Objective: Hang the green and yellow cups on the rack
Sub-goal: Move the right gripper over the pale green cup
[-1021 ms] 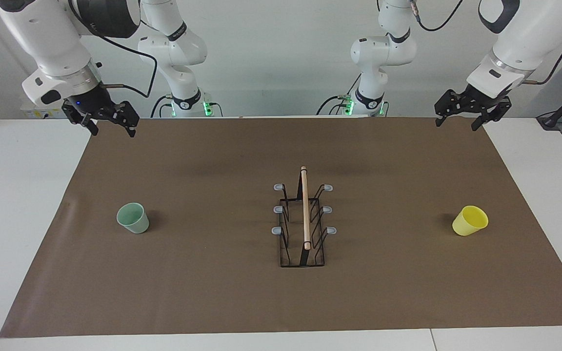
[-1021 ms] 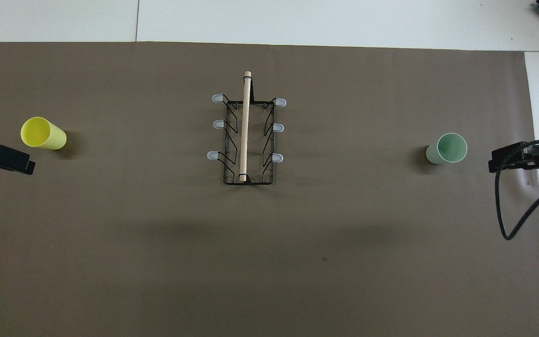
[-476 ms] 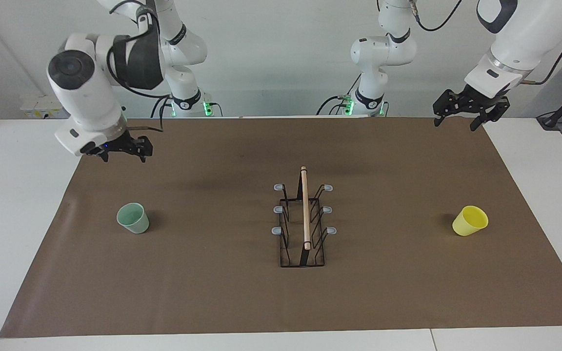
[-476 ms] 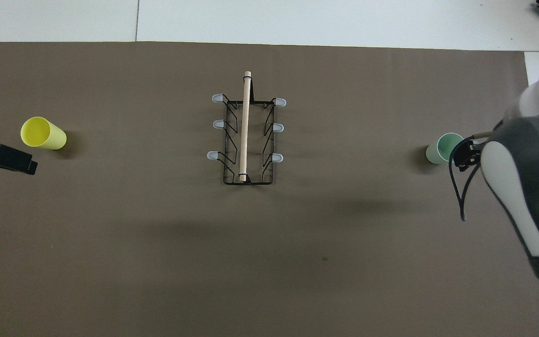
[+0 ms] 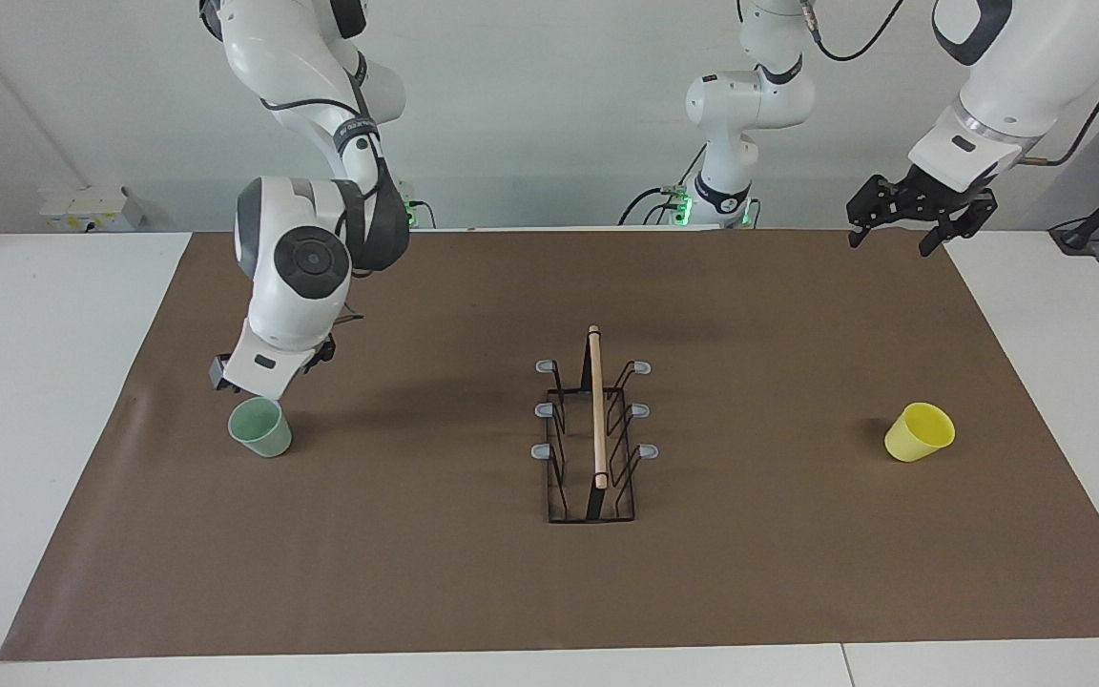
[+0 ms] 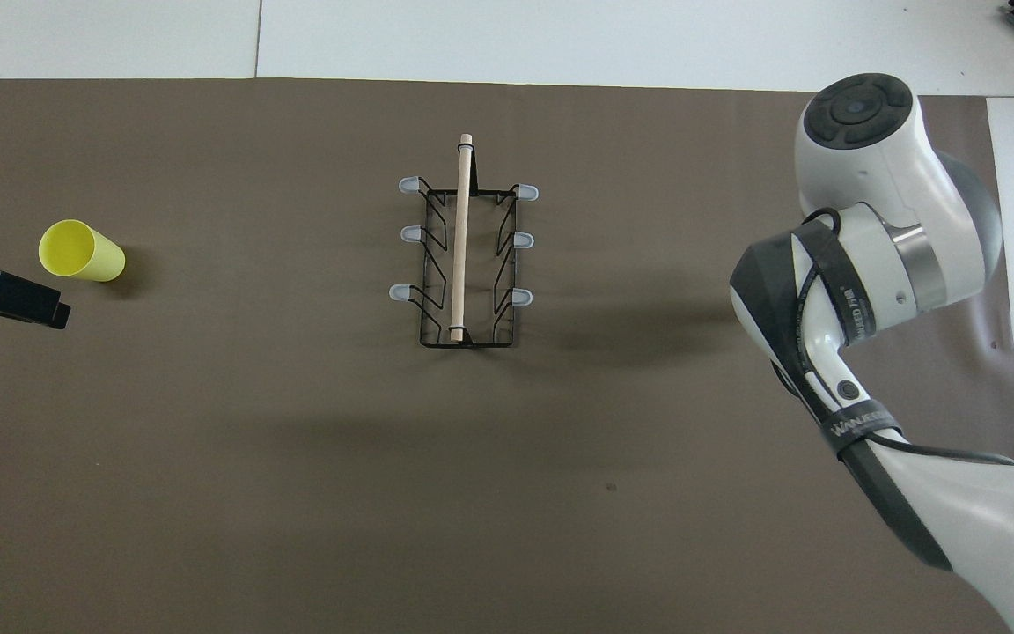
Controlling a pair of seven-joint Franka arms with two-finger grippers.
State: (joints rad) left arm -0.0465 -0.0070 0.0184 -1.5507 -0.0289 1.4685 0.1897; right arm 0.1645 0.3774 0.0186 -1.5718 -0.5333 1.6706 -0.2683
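Observation:
The pale green cup (image 5: 260, 426) stands upright on the brown mat toward the right arm's end of the table. My right gripper (image 5: 268, 374) hangs low just above the cup's rim on its robot side, and its own wrist hides it. In the overhead view the right arm covers the green cup. The yellow cup (image 5: 920, 431) (image 6: 82, 251) stands upright toward the left arm's end. The black wire rack (image 5: 595, 429) (image 6: 465, 255) with its wooden rod stands mid-table with bare prongs. My left gripper (image 5: 896, 231) (image 6: 5, 299) waits open and empty, raised over its end of the mat.
The brown mat (image 5: 416, 572) covers most of the white table. The right arm's forearm and elbow (image 6: 859, 264) reach over the mat at the green cup's end. Both arm bases stand at the robots' edge.
My right arm has swung from the mat's end inward and down to just above the green cup, and now hides it in the overhead view. The left arm, cups and rack have not moved.

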